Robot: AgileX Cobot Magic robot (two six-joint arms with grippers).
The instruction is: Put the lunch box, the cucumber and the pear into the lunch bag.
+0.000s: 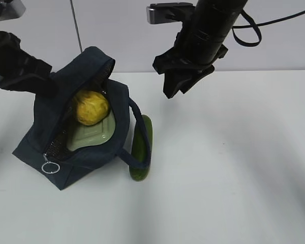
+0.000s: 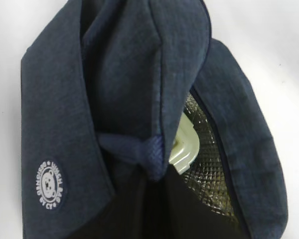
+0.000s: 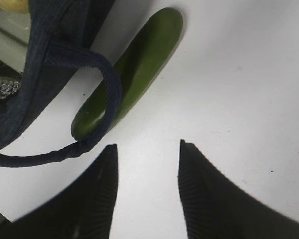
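The navy lunch bag (image 1: 46,117) stands open at the left. Inside it, the yellow pear (image 1: 90,107) rests on the pale green lid of the lunch box (image 1: 94,134). The dark green cucumber (image 1: 141,172) lies on the table against the bag's right side, with the handle loop (image 3: 112,94) draped across it. My left gripper (image 2: 157,186) is shut on a fold of the lunch bag (image 2: 124,74) at its rim; a corner of the lunch box (image 2: 182,149) shows beside it. My right gripper (image 1: 177,91) hangs open above the table, its jaws (image 3: 147,145) holding nothing, short of the cucumber (image 3: 139,64).
The white table (image 1: 234,168) stretches to the right and front of the bag. A silver ring pull (image 1: 50,166) hangs at the bag's front corner. A pale wall runs along the back edge.
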